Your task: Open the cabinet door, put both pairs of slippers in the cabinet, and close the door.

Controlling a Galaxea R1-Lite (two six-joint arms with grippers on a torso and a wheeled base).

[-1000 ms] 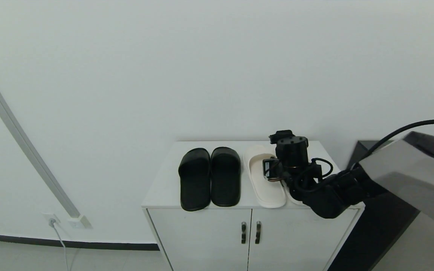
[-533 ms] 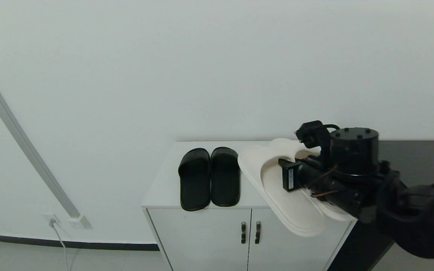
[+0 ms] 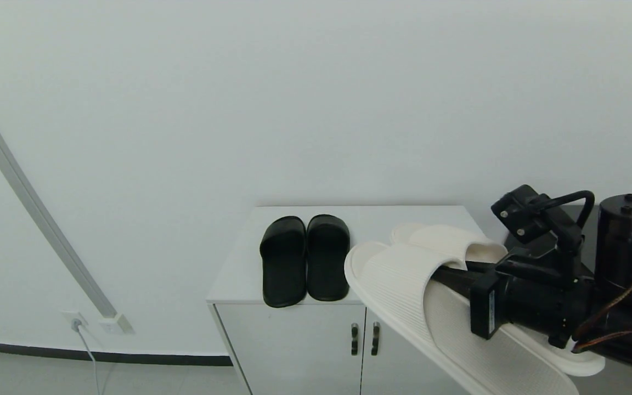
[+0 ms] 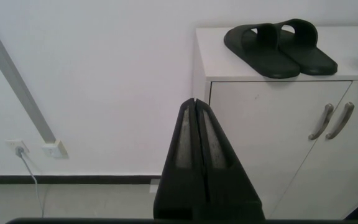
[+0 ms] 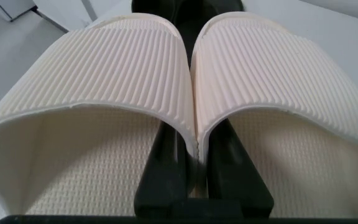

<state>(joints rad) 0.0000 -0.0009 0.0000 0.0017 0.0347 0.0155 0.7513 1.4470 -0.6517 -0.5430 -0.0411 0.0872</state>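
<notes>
In front of the cabinet's right part, white slippers (image 3: 398,277) held aloft.
Right gripper (image 5: 194,146) clamps both inner straps, carrying the pair as one; left gripper (image 4: 195,109) has its fingers together, empty.

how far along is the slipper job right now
Nothing is finished: both cabinet doors are shut. In hand: the right gripper is shut on the white slippers, pinching their straps, clear of the cabinet top. Left to do: open a door, stow the white pair, then the black slippers on top, and close up. The left gripper is shut, empty.

White cabinet (image 3: 239,277), black slippers (image 3: 305,263) on its top (side by side)
</notes>
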